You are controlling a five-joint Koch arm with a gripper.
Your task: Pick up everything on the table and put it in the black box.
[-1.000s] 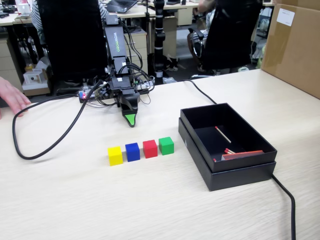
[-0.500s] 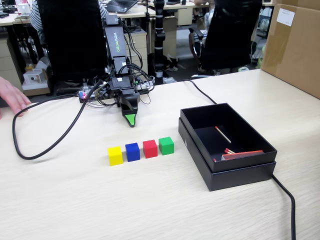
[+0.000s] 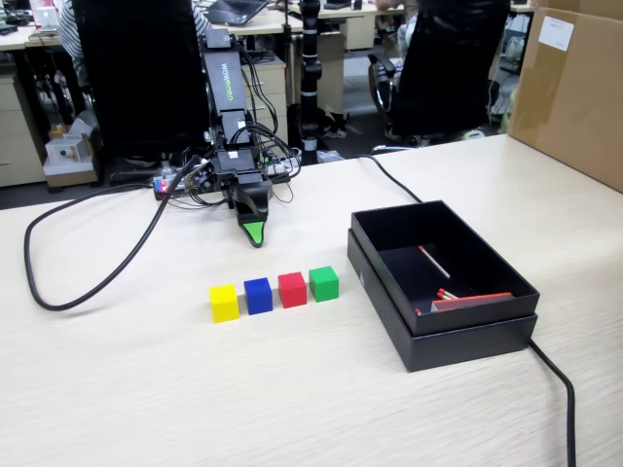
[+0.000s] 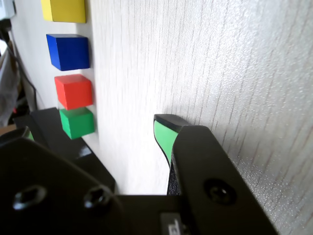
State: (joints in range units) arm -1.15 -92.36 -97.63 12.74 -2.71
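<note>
The Koch arm stands folded at the far side of the table [image 3: 146, 389], its gripper [image 3: 254, 235] pointing down with the green-padded tip at or just above the beige wood-grain surface, well behind the row of cubes. In the fixed view the jaws lie one behind the other, but the wrist view shows two green-lined tips wide apart, so the claw is spread; nothing is seen held in it. The four cubes sit in a neat line on the table in front of the gripper, close to each other with small gaps between: from left to right in the fixed view the yellow cube [image 3: 224, 303], the blue cube [image 3: 258, 295], the red cube [image 3: 292, 289] and the green cube [image 3: 323, 283]. The wrist view, lying on its side, shows the same row along its left edge, yellow [image 4: 64, 11] at the top, then blue [image 4: 68, 51], red [image 4: 73, 91] and green [image 4: 77, 123]. The black box [image 3: 458, 326] rests on the table to the right of the green cube in the fixed view, near it but apart, open on its matching tray; inside lie a few red-tipped matchsticks [image 3: 434, 261] and no cube. A black cable [image 3: 58, 292] loops across the table's left part, and a brown carton [image 3: 569, 92] stands at the far right.
</note>
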